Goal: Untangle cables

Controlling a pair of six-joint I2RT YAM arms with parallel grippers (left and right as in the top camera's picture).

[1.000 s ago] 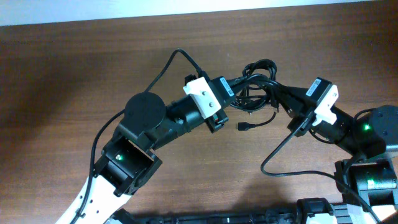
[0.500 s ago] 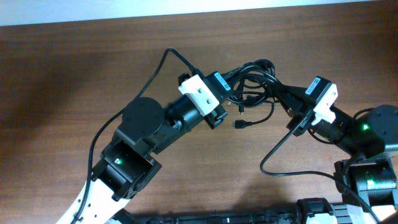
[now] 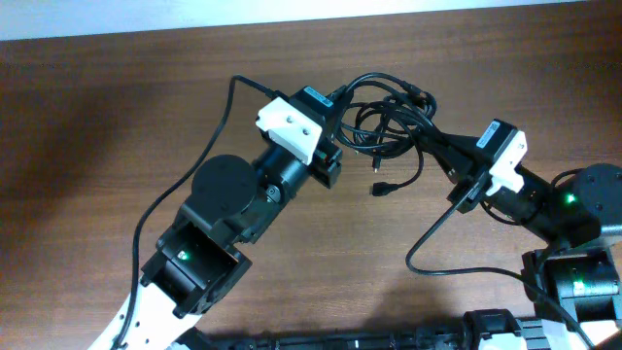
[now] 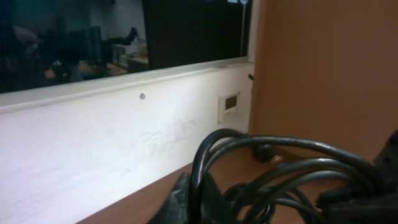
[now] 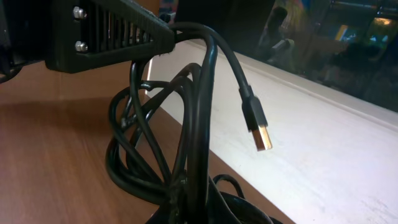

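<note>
Knotted cables (image 3: 389,122) hang near the far edge of the desk (image 3: 117,117), strung between the two arms and lifted well off the wood. Left end effector (image 3: 337,95) is at the bundle's left side, jaws narrow, with one strand caught at its tip; in the right wrist view that strand runs up to the tip and drapes down from it, so the tip appears to be carrying the weight. Right end effector (image 3: 435,137) is clamped fully shut on the bundle's right side, several strands gathered at its base. Judged purpose: the two grips on opposite sides spread the knot, so the loops hang open and can be read rather than lying in a flat heap. A flat gold-tipped plug (image 5: 260,134) dangles free from a high loop, touching nothing. A second small connector (image 3: 379,189) hangs in the air just below the tangle, its cord curving back up into the bundle. The loops remain crossed and wound through each other at the centre, so the untangling looks early. Risk, as I judge it: pulling wider could tighten the centre knot instead of loosening it; the free plug ends look like the better lead to thread out.
</note>
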